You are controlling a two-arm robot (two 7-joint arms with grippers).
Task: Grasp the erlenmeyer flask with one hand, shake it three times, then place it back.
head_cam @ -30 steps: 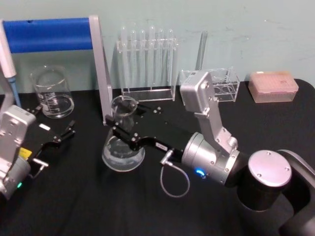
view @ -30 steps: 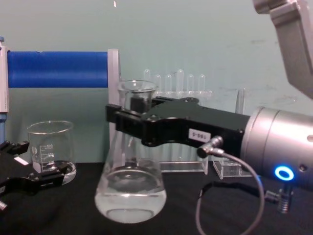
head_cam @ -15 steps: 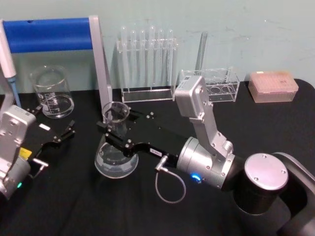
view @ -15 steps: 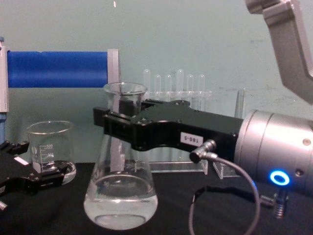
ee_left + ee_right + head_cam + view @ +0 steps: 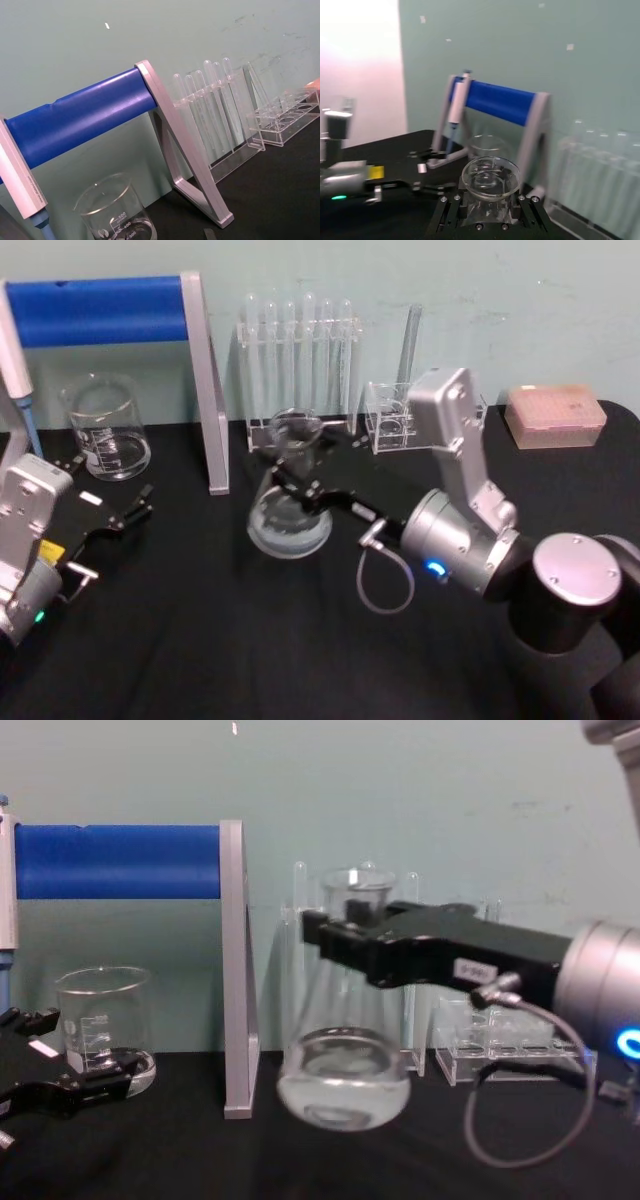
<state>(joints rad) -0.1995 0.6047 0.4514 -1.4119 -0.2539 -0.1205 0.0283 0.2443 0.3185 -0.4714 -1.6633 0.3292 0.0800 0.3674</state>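
The erlenmeyer flask is clear glass with a little water in its wide base. It stands upright in front of the test tube rack. My right gripper, black with a grey cable, is shut on the flask's neck just under the flared rim. From the chest view, the flask is right of the stand's post, with the right gripper reaching in from the right. The flask's rim sits between the jaws in the right wrist view. Whether the base touches the table I cannot tell. My left gripper rests open at the left.
A glass beaker stands at the back left beside a pipette. A stand with a blue bar is left of the flask. The test tube rack, a small acrylic rack and a pink tip box line the back.
The right gripper has swung the flask to the right and farther back, from beside the stand's post to in front of the test tube rack. The left arm has not moved.
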